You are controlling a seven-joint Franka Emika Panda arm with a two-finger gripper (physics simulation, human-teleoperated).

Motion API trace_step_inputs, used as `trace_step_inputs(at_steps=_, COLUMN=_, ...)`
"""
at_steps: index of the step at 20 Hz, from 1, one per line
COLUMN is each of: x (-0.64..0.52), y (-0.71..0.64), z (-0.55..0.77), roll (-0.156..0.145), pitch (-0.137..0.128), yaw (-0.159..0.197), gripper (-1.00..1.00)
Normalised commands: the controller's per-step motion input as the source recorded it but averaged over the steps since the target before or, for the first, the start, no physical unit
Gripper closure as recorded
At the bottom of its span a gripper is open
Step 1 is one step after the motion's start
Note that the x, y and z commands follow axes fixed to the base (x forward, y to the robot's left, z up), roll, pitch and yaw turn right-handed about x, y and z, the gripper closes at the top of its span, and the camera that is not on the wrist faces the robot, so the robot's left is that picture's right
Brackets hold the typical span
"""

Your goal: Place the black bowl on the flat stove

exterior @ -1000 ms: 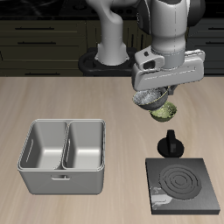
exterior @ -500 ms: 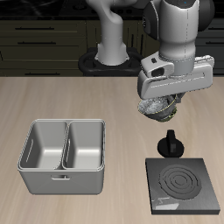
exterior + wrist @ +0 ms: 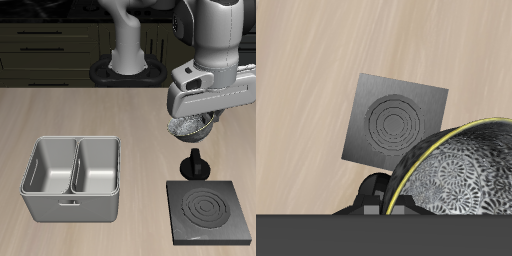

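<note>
The arm rises from its base at the counter's back edge, bends high and reaches forward and down over the counter's middle depth, off to one side. The wrist points downward, with the broad grey hand block tilted a little. The gripper [image 3: 193,124] hangs in the air above the countertop, its fingers closed on the rim of the black bowl [image 3: 189,126], which is lifted clear of the surface and held slightly tilted.
</note>
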Motion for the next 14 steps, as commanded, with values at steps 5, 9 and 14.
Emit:
trace_step_inputs(at_steps=5, x=0.27, y=0.03, z=-0.01, roll=-0.022, pitch=0.015, yaw=-0.007, gripper=1.0)
trace_step_inputs(at_steps=9, x=0.37, y=-0.07, z=0.04, roll=-0.05, pitch=0.005, yaw=0.011, gripper=1.0)
trace_step_inputs(at_steps=14, x=0.25, y=-0.04, z=-0.01, roll=-0.029, pitch=0.002, yaw=0.02, gripper=1.0)
